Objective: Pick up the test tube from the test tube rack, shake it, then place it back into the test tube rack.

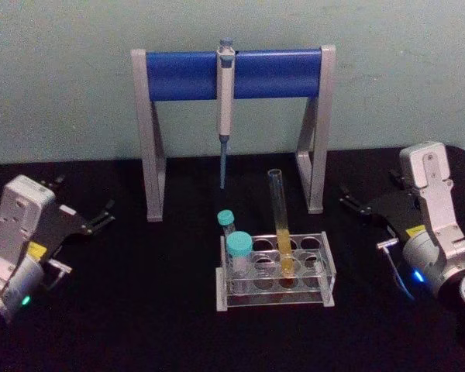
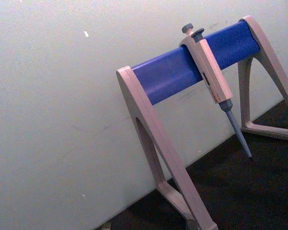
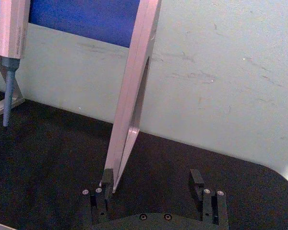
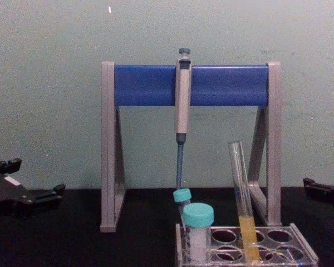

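Reaching for the test tube [image 1: 280, 221] from either side carries some risk, because it stands uncapped and leaning in the test tube rack [image 1: 325, 273], with two teal-capped tubes [image 1: 238, 252] just beside it at about 9 o'clock in the head view. A left-hand approach would have to pass those caps and could knock them or tip the light clear rack. The pipette [image 1: 225, 108] hanging from the blue-barred pipette stand [image 1: 182, 75] sits behind, at roughly 11 o'clock from the tube, and a high lift might brush its tip. With no cap, a hard shake would likely throw out liquid, and glass pinched off-centre may slip or swing.

The right gripper [image 1: 362, 203] hovers above the black table [image 1: 139, 310] at 3 o'clock from the rack, well apart, its fingers spread wide and empty; the right wrist view shows the two fingertips [image 3: 197, 178] clearly parted. The left gripper [image 1: 99, 217] sits at 9 o'clock, also well apart, its fingers parted and holding nothing.

As for looks, the tube is long, thin and clear, its open mouth well above the rack and its top tilted slightly toward 11 o'clock. Yellow-orange liquid fills its lower part. It stands in a hole near the rack's middle, back row, and nothing grips it yet.
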`<state>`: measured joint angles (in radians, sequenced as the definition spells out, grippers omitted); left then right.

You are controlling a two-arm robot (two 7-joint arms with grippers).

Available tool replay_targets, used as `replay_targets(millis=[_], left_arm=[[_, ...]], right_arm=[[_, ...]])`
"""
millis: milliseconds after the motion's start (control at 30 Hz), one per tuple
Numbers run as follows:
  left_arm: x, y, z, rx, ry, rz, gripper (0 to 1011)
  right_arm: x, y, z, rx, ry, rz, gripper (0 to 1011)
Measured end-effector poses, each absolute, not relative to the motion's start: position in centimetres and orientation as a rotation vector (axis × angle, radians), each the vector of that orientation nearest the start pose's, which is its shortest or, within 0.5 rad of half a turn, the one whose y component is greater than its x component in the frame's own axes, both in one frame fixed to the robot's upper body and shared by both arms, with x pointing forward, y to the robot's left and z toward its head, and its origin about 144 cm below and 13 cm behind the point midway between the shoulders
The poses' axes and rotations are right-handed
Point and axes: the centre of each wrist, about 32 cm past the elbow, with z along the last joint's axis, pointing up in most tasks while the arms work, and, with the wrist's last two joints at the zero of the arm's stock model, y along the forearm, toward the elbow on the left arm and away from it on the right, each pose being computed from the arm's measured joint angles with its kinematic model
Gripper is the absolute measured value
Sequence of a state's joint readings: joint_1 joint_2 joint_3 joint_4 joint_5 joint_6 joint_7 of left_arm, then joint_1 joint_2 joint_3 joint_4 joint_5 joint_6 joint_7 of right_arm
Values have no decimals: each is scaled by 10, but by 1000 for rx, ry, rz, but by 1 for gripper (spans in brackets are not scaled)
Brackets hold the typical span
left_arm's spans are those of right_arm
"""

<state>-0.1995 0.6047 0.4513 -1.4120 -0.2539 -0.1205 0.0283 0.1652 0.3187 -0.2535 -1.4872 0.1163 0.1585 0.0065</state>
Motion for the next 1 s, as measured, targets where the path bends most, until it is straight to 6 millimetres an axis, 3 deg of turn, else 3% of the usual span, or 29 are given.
replay_targets(millis=[1000], left_arm=[[489,310,1140,304,-285,1248,1001]], right_arm=[[497,-252,1161,-285,-91,-1361,1000]])
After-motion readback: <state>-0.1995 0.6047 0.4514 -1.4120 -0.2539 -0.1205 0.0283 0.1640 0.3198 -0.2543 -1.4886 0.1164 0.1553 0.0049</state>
